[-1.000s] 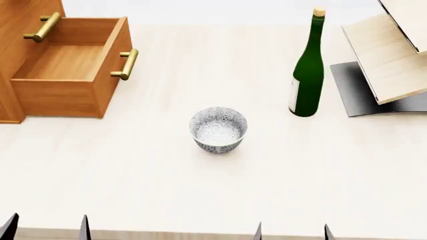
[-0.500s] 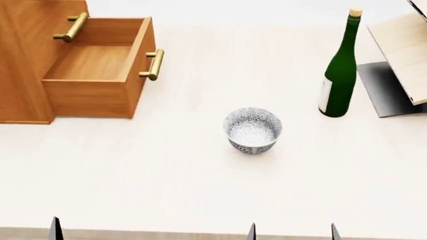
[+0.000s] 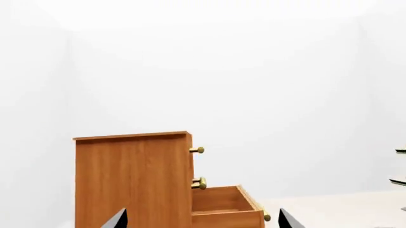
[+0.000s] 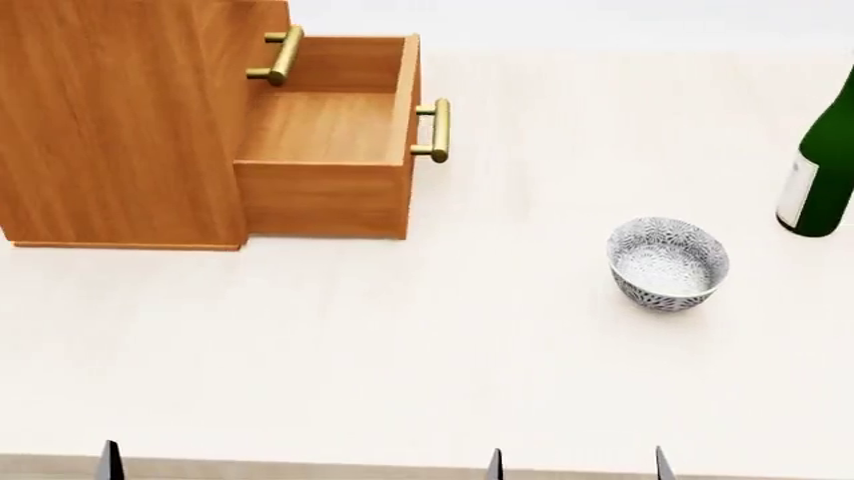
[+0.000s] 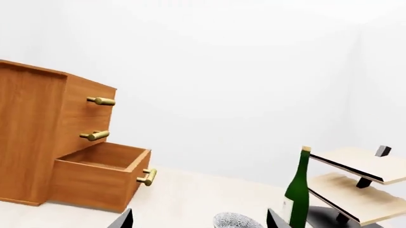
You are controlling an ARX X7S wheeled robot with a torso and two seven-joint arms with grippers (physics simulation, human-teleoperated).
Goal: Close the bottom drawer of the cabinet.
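Observation:
The orange-brown cabinet (image 4: 120, 130) stands at the table's far left. Its bottom drawer (image 4: 327, 195) is pulled far out and is empty, with its brass bar handle (image 4: 435, 130) facing right. A shut upper drawer's handle (image 4: 276, 55) shows above it. My left gripper (image 3: 199, 223) is open and empty, well in front of the cabinet (image 3: 133, 180) and the drawer (image 3: 228, 218). My right gripper (image 4: 577, 465) is open and empty at the near table edge. The right wrist view shows the cabinet (image 5: 32, 133) and the open drawer (image 5: 95, 180) far off.
A patterned grey bowl (image 4: 667, 263) sits right of the drawer. A green bottle (image 4: 817, 180) stands at the right edge. The right wrist view shows the bottle (image 5: 297, 192) and a pale slanted rack (image 5: 362, 185) behind it. The pale table (image 4: 400, 350) spans the view.
The head view has swung left: cabinet, bowl and bottle have slid right in the picture and the rack has left it. The drawer stays open. The grippers remain low at the near edge.

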